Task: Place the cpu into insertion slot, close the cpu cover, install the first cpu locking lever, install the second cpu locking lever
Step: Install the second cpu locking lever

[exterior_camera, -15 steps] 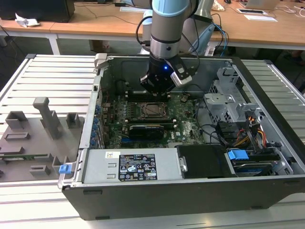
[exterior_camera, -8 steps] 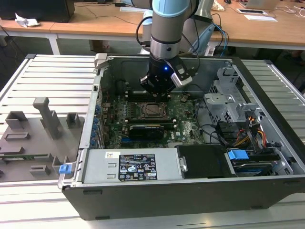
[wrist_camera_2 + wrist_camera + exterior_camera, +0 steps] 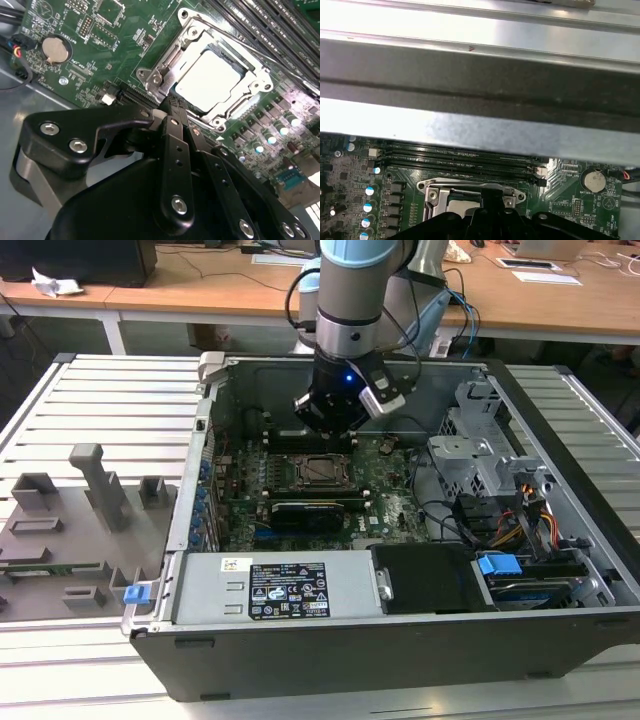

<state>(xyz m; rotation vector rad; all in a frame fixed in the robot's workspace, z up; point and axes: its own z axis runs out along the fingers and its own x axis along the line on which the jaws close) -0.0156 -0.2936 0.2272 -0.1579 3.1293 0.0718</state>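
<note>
The cpu (image 3: 207,80), a pale silver square, lies flat in the insertion slot (image 3: 231,54) on the green motherboard. The cpu cover (image 3: 161,70), a grey metal frame, lies down around it. A thin lever rod (image 3: 270,62) runs along the socket's side next to the memory sticks. My gripper (image 3: 172,104) is shut with nothing between its fingers. Its tip sits at the edge of the cover; whether it touches I cannot tell. In the exterior view the gripper (image 3: 330,430) hangs just behind the socket (image 3: 322,470). In the first wrist view the fingertips (image 3: 490,200) overlap the socket frame (image 3: 437,187).
The open computer case has a metal rear wall (image 3: 480,75) close behind the gripper. Memory sticks (image 3: 460,160) lie between wall and socket. A black card (image 3: 310,512) sits in front of the socket, a drive cage (image 3: 480,440) and cables at the exterior view's right. Grey fixtures (image 3: 90,490) stand outside.
</note>
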